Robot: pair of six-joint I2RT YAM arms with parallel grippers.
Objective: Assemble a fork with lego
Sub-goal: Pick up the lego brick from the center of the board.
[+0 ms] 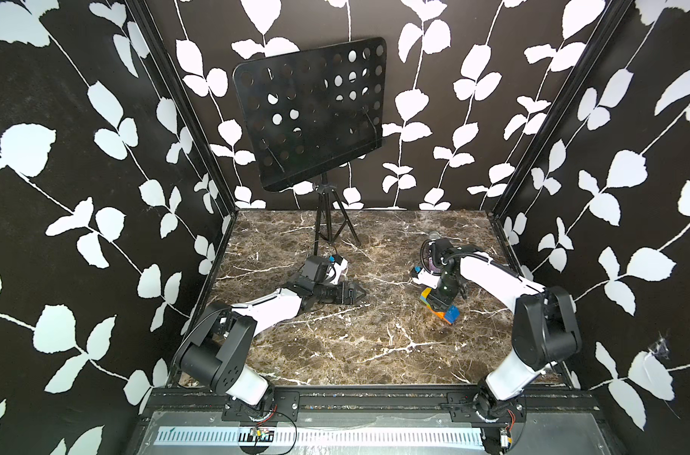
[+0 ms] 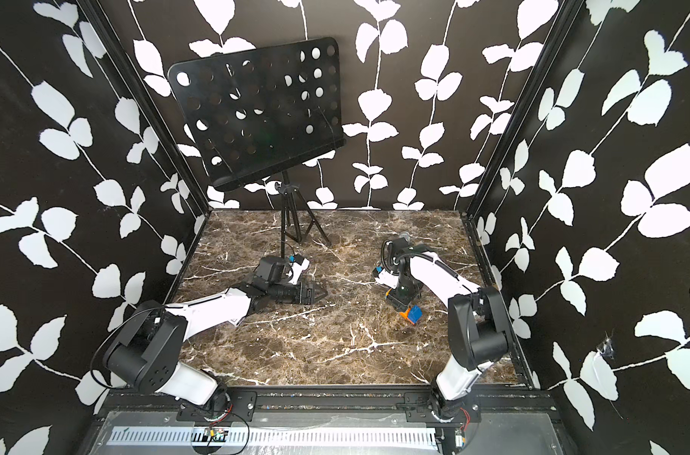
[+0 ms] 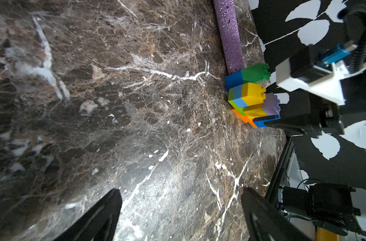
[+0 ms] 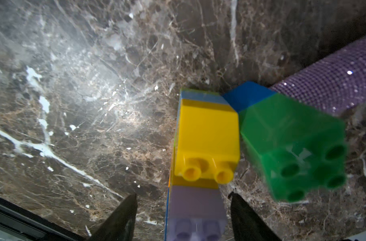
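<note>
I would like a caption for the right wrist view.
Right gripper, open, straddles the lilac prong of the fork, beside a glittery microphone on the marble table.

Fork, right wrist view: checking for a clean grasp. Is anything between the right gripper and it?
Nothing visible does. The right gripper straddles the lilac prong of the fork directly; the microphone lies beyond the stem, outside the jaws.

Black perforated music stand [image 1: 311, 114] on its tripod [image 1: 327, 230] sits at the back of the brown marble tabletop [image 1: 335, 346]. A glittery purple microphone [image 3: 229, 35] lies near the right edge, mostly hidden from above. The walls are black wallpaper [image 1: 59, 244] with white leaves, and there's a white slotted cable duct [image 1: 355, 436] up front.
</note>
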